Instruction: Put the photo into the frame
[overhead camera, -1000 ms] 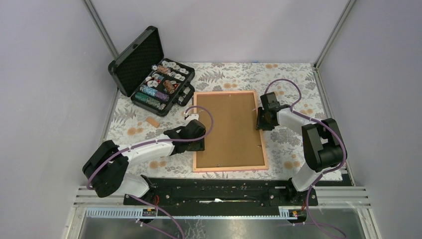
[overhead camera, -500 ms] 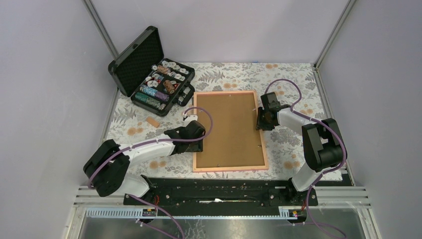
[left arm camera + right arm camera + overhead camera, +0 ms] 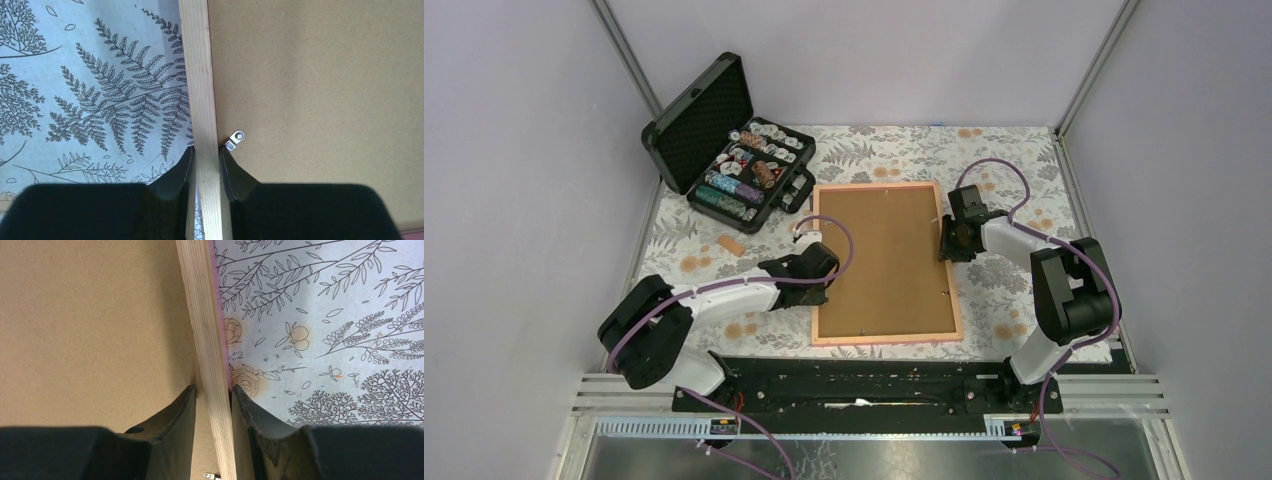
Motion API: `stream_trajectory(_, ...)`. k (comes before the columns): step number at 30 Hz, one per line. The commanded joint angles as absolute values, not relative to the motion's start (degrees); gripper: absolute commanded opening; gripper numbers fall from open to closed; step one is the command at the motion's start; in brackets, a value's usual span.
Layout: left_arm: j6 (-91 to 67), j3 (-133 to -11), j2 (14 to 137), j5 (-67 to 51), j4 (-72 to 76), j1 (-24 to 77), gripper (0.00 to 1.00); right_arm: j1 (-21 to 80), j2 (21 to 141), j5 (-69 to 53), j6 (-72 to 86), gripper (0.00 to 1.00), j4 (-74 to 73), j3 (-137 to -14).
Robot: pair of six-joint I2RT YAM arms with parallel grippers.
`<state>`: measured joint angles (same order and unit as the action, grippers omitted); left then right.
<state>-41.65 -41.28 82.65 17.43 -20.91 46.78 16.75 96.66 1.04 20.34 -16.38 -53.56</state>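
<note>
Top external: frame (image 3: 886, 340) is laid back-up, long axis near-to-far, its left rail pinched by the left end effector (image 3: 205, 155), right rail by the right end effector (image 3: 212, 390).

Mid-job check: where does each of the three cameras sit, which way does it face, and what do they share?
Top external: above and behind the bases, looking down on the fern-print tablecloth; both arms show, flanking the pinkish-orange wooden picture frame.
Left wrist: on the left arm, looking down; the left gripper straddles the frame's left rail.
Right wrist: likewise; the right gripper straddles the right rail.
Shared: all show the frame's brown backing board.
</note>
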Motion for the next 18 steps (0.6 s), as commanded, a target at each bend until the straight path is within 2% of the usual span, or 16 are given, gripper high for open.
stream_trajectory(1,-42.38,-38.81,84.61,20.27,-18.46,44.54,0.11,18.24,102.86,-4.03,20.97,0.00,-11.38,-50.96)
stream_trajectory(4,-42.59,-36.53,82.69,18.51,-16.95,42.44,0.00,18.28,102.91,-4.12,20.99,0.00,-11.33,-50.98)
stream_trajectory(9,-41.40,-34.84,76.07,13.62,-13.58,42.34,0.00,18.28,103.45,-4.47,20.93,0.00,-11.27,-51.06)
stream_trajectory(10,-41.24,-35.35,74.83,13.12,-14.39,42.31,0.03,18.28,103.51,-4.56,20.97,0.00,-11.33,-51.06)
stream_trajectory(11,-40.88,-35.97,73.48,12.73,-15.61,42.29,0.09,18.28,103.53,-4.57,20.96,0.00,-11.34,-51.09)
stream_trajectory(12,-40.46,-36.62,71.91,12.65,-16.68,42.29,0.19,18.28,103.50,-4.64,20.94,0.00,-11.34,-51.13)
stream_trajectory(15,-39.99,-38.78,66.63,15.03,-20.36,42.24,0.60,18.25,103.50,-4.55,21.00,0.00,-11.26,-51.15)
stream_trajectory(16,-39.92,-39.71,65.72,16.29,-21.24,42.23,0.69,18.23,103.46,-4.31,21.05,0.00,-11.30,-51.08)
stream_trajectory(18,-39.22,-41.88,65.53,17.62,-21.83,41.53,0.75,18.28,103.14,-3.14,21.58,0.00,-11.34,-50.80)
